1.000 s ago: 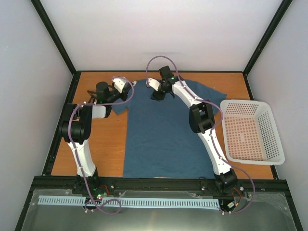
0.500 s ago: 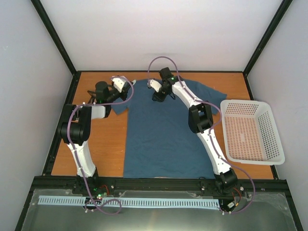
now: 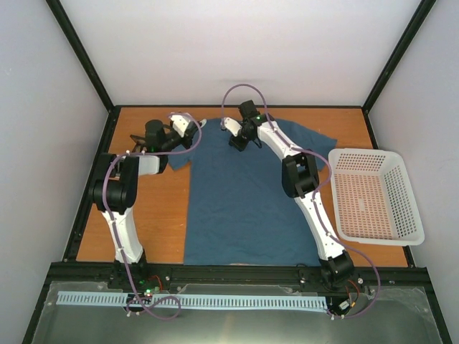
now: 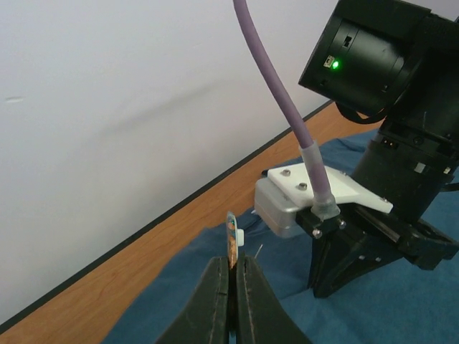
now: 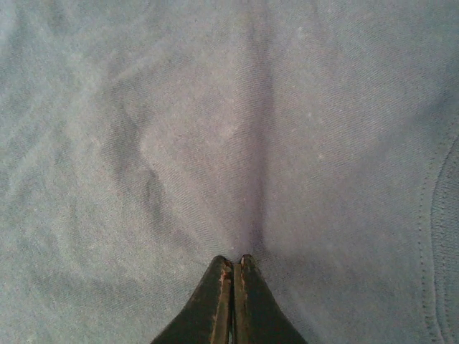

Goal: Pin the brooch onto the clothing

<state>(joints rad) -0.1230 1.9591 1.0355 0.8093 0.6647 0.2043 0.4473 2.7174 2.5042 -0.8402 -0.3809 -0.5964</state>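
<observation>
The clothing (image 3: 244, 208) is a dark teal T-shirt lying flat on the wooden table, collar at the far side. My left gripper (image 4: 233, 261) is shut on the brooch (image 4: 232, 240), a thin small disc held edge-on that sticks up past the fingertips, just above the shirt's left shoulder (image 4: 179, 287). In the top view this gripper (image 3: 193, 127) hovers at that shoulder. My right gripper (image 5: 234, 259) is shut on a raised fold of the shirt fabric (image 5: 215, 129) just below the collar (image 3: 237, 145). Its black fingers (image 4: 337, 272) stand close to the right of the brooch.
A white mesh basket (image 3: 373, 193) stands at the table's right edge. A small black angular holder (image 3: 136, 138) sits at the far left by the left arm. Black frame rails border the table, and white walls rise behind it.
My right gripper has shut, pinching up a fold of the shirt near the collar. The left arm has shifted slightly right, keeping its hold on the brooch.
</observation>
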